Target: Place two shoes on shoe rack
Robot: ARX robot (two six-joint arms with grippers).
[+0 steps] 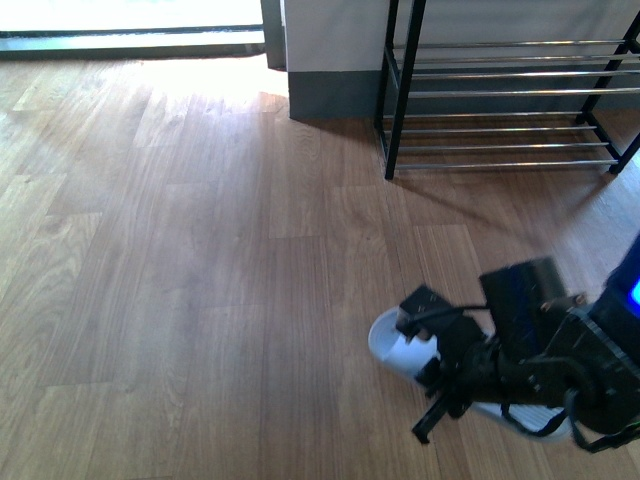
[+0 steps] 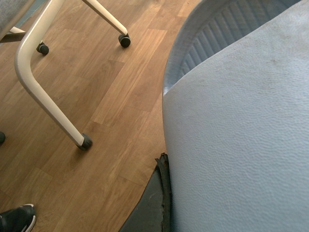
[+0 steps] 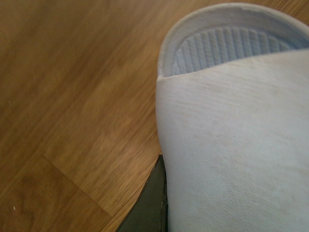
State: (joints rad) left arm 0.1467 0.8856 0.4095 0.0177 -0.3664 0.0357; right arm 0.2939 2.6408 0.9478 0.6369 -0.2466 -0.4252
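Note:
A pale blue-white slide sandal (image 1: 390, 345) is low over the wooden floor at the front right, and my right gripper (image 1: 440, 385) is shut on it. In the right wrist view this sandal's strap (image 3: 231, 145) fills the right half of the picture, with one dark finger (image 3: 154, 203) against its edge and the other finger hidden. My left gripper (image 2: 193, 193) is shut on a second slide sandal (image 2: 236, 130); one dark finger (image 2: 153, 203) shows beside the strap. The left arm is out of the front view. The shoe rack (image 1: 400, 90), black-framed with chrome bars, stands at the back right against the wall.
In the left wrist view, cream chair legs on black casters (image 2: 86, 141) stand on the floor near the sandal. A black shoe with a white sole (image 2: 17, 217) lies at that picture's corner. A grey skirting (image 1: 330, 95) runs behind the rack.

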